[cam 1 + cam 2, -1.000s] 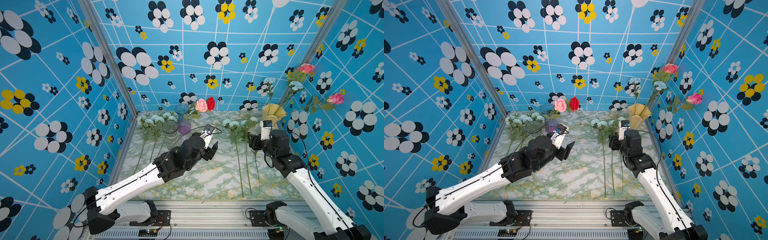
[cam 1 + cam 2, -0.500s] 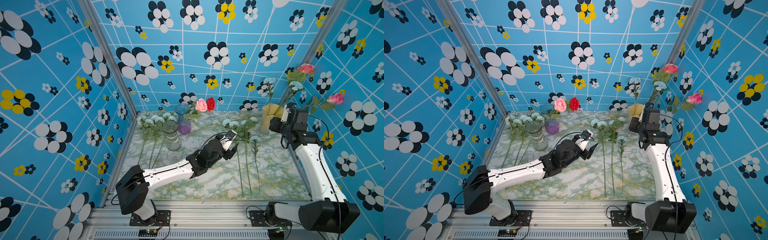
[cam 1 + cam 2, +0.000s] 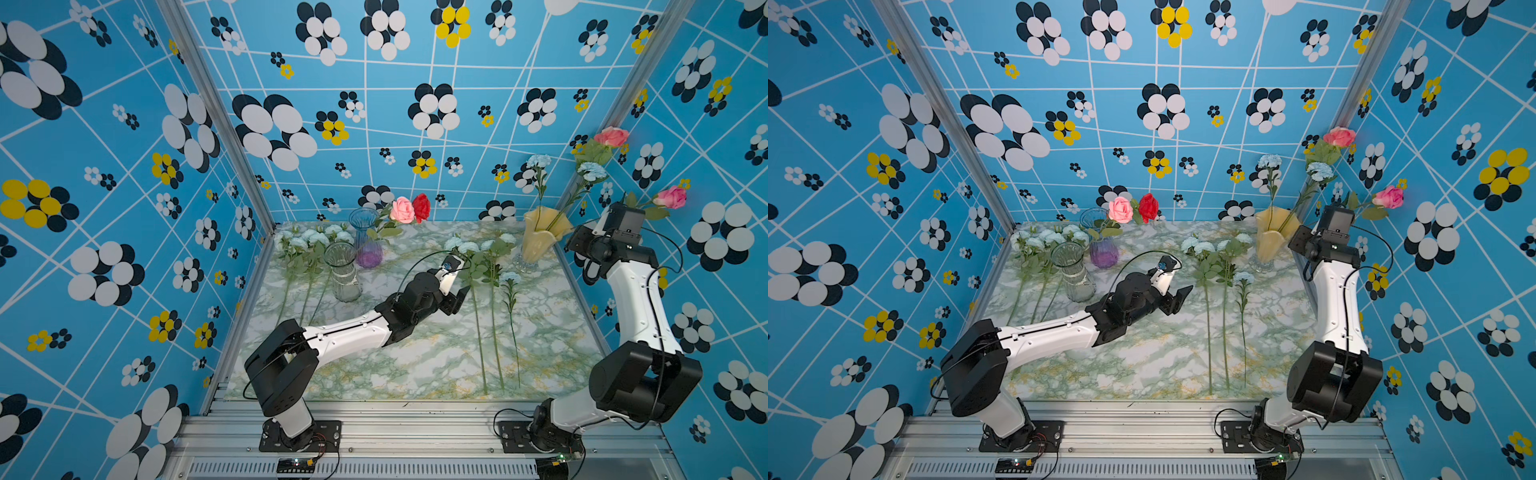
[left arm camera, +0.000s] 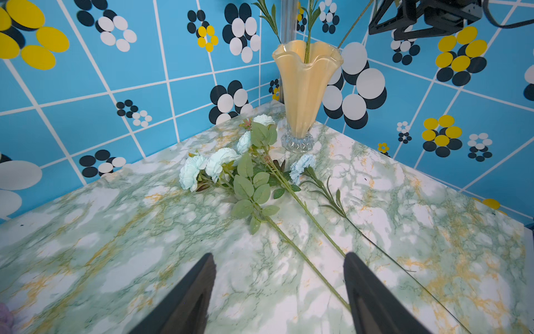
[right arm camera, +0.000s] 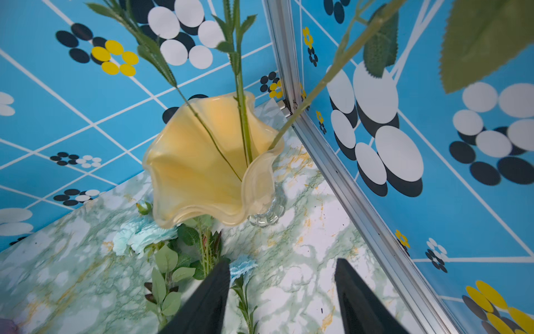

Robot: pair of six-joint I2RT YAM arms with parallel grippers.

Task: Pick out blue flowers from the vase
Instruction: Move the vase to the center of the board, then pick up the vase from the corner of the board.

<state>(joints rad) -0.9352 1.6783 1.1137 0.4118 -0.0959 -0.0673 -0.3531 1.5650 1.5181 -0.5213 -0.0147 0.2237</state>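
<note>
1. The right gripper [image 5: 283, 260] is raised just beside the rim of the vase [image 5: 202, 162]. Its jaws are apart and hold nothing.
2. The left gripper [image 4: 278, 256] is well above the table [image 3: 415, 357]. Its jaws are apart and hold nothing.
3. Two blue flowers [image 3: 539, 160] stand in the vase among pink roses [image 3: 611, 136]. Others lie on the table, near the left gripper.
4. Risk, wrong stem: rose and blue stems share one narrow throat. Jaws closing near the rim can take a rose stem.
5. Risk, tipping: the vase has a small foot and a wide mouth. A slanted pull or a snagged leaf can topple it.
6. Risk, slip: the stems are thin and may slide out of the jaws.
7. Risk, scatter: a left gripper sweep can displace the lying stems.
8. Writing: no brand, label or text can be read in any view.
</note>
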